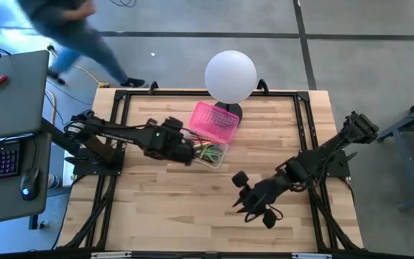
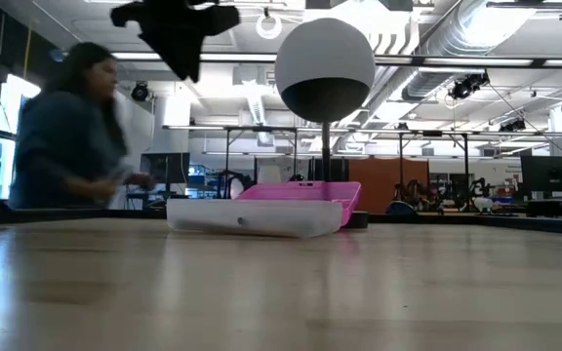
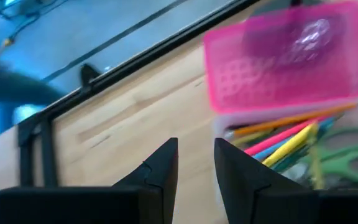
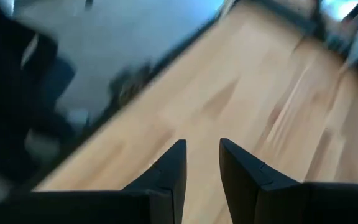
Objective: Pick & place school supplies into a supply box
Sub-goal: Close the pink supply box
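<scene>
Supply box [image 1: 211, 134] sits mid-bench, just in front of the white globe lamp [image 1: 231, 76], its pink dotted lid [image 1: 215, 121] swung back. One box: inside its clear base lie pencils [image 3: 291, 144], a pink marker [image 3: 277, 139] and green scissors [image 3: 347, 160]. Left claw [image 1: 190, 154] hovers at the box's edge, fingers slightly parted, grasping nothing. Right claw [image 1: 247, 205] hangs over bare bench [image 1: 157, 208], also released.

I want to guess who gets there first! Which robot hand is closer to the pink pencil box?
Left. The left gripper hovers right beside the pencil box, at its open base. The right gripper waits well away across bare table.
</scene>
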You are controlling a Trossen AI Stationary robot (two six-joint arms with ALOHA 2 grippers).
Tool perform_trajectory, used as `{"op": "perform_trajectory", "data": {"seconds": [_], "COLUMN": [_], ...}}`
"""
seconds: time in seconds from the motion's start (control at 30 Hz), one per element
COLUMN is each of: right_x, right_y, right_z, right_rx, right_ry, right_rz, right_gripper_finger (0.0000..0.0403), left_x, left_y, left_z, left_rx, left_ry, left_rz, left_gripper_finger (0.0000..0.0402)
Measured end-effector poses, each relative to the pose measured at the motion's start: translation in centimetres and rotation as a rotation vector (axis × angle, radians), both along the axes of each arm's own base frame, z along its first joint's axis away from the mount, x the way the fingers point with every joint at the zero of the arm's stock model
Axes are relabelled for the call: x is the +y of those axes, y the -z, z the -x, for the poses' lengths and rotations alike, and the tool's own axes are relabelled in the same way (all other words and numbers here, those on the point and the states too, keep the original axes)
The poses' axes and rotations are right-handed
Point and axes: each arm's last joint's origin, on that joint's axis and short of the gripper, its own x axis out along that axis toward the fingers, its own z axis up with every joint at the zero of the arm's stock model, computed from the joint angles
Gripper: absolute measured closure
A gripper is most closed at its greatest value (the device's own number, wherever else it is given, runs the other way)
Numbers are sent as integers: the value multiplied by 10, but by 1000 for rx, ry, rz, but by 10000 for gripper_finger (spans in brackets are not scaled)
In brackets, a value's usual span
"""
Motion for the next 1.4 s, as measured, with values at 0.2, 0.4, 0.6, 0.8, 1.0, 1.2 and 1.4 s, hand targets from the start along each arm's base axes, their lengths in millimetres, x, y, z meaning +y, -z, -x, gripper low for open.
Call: {"op": "perform_trajectory", "data": {"seconds": [0.2, 0.4, 0.6, 0.8, 1.0, 1.2, 1.4], "right_x": [-4, -10, -32, -55, -58, -60, -66], "right_y": [13, -17, -54, -32, 17, 39, 31], "right_z": [29, 71, 126, 161, 169, 170, 174], "right_rx": [268, 222, 33, -133, -205, -299, -370], "right_ry": [94, 202, 323, 499, 444, 392, 397], "right_rz": [86, 56, -6, -73, -221, -264, -289], "right_gripper_finger": [329, 329, 329, 329, 329, 329, 329], "left_x": [-23, -56, -81, -99, -108, -113, -124], "left_y": [0, -26, -50, -48, -40, -32, -32], "left_z": [18, 51, 90, 101, 93, 83, 76], "left_rx": [47, -109, -287, -231, -219, -207, -244], "left_ry": [-35, 100, 260, 389, 392, 376, 383], "left_rz": [32, 32, -31, -19, -1, 79, 325], "left_gripper_finger": [266, 266, 266, 266, 266, 266, 266]}}
